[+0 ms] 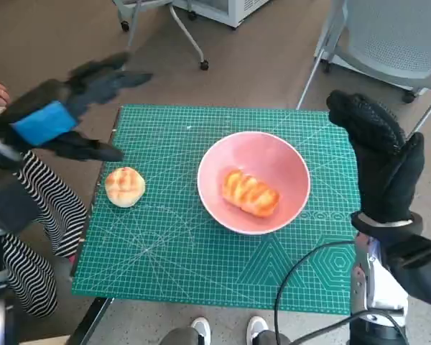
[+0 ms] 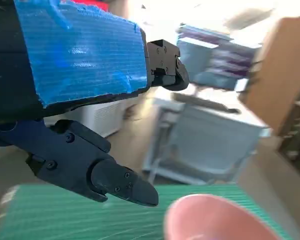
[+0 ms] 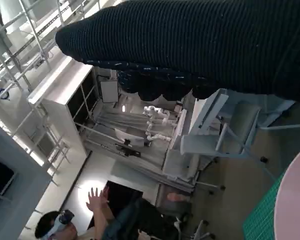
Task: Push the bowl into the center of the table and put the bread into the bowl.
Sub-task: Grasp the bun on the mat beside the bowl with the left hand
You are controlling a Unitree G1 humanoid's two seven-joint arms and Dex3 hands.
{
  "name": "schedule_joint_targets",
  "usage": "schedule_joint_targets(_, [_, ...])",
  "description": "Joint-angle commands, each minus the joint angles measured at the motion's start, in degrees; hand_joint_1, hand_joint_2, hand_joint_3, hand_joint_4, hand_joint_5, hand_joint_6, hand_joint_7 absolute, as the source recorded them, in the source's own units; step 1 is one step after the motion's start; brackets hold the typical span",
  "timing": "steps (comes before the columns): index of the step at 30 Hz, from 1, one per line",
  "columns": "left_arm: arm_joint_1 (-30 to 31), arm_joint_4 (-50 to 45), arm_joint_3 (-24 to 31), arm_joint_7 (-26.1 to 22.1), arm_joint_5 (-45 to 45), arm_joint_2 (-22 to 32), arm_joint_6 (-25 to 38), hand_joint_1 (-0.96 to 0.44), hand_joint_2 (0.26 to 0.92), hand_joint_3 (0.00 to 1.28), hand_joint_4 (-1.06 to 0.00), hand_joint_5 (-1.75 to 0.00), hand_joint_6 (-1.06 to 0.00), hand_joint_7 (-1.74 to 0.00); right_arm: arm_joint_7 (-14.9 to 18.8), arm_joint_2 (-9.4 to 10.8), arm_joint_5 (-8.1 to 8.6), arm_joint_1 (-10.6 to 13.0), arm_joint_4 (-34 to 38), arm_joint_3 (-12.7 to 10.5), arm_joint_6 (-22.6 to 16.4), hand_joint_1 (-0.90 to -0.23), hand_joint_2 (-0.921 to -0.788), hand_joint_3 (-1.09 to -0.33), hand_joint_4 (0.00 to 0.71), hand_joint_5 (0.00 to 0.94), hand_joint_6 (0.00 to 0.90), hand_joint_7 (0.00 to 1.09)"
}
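Observation:
A pink bowl (image 1: 253, 181) stands near the middle of the green cutting mat (image 1: 172, 244), with a long glazed bread (image 1: 250, 192) lying inside it. A round bun (image 1: 124, 186) lies on the mat's left side. My left hand (image 1: 65, 115) is raised above the table's left edge, its fingers spread and holding nothing. My right hand (image 1: 379, 154) is lifted at the table's right edge, beside the bowl and apart from it, empty. The bowl's rim (image 2: 215, 217) shows in the left wrist view below the black fingers (image 2: 97, 172). The bowl's edge (image 3: 296, 200) shows in the right wrist view.
A grey chair (image 1: 395, 43) stands behind the table at the right and a wheeled frame (image 1: 165, 21) at the back. A person in striped clothing (image 1: 36, 215) sits at the left. Feet (image 1: 226, 329) show at the table's front edge. A person (image 3: 85, 220) with a raised hand appears in the right wrist view.

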Motion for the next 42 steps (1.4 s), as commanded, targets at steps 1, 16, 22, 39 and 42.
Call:
schedule_joint_targets(1, [2.0, 1.4, 0.4, -0.8, 0.4, 2.1, 0.7, -0.54, 0.823, 0.00, -0.09, -0.02, -0.04, -0.54, 0.9, -0.2, 0.87, 0.2, 1.4, 0.0, 0.4, -0.719, -0.921, -0.695, 0.244, 0.004, 0.138, 0.55])
schedule_joint_targets(16, [3.9, 6.7, -3.8, -2.3, 3.3, 1.5, 3.1, -0.42, 0.762, 0.00, -0.10, 0.00, -0.20, -0.22, 1.9, -0.4, 1.35, 0.1, 2.1, -0.1, 0.3, -0.707, -0.921, -0.695, 0.246, 0.004, 0.142, 0.55])
schedule_joint_targets(22, [3.5, 9.5, -7.1, -6.1, 4.0, 1.0, 4.6, -0.29, 0.713, 0.00, -0.05, 0.00, -0.21, -0.14, 2.0, -0.6, 1.46, 0.3, 1.5, -0.4, 0.6, -0.708, -0.921, -0.696, 0.246, 0.003, 0.143, 0.55])
schedule_joint_targets(39, [0.3, 16.7, -14.2, -6.7, 11.5, -1.7, 5.5, 0.12, 0.707, 0.01, 0.00, 0.00, -0.16, -0.04, 2.0, -1.6, 0.70, 1.1, 0.9, -1.2, 0.2, -0.718, -0.921, -0.694, 0.246, 0.002, 0.144, 0.54])
schedule_joint_targets(42, [-0.1, 18.5, -15.2, -5.5, 12.9, -2.1, 4.5, 0.14, 0.710, 0.01, 0.00, 0.00, -0.16, -0.03, 1.8, -1.7, 0.47, 1.2, 0.8, -1.1, 0.1, -0.719, -0.921, -0.694, 0.246, 0.002, 0.144, 0.54])
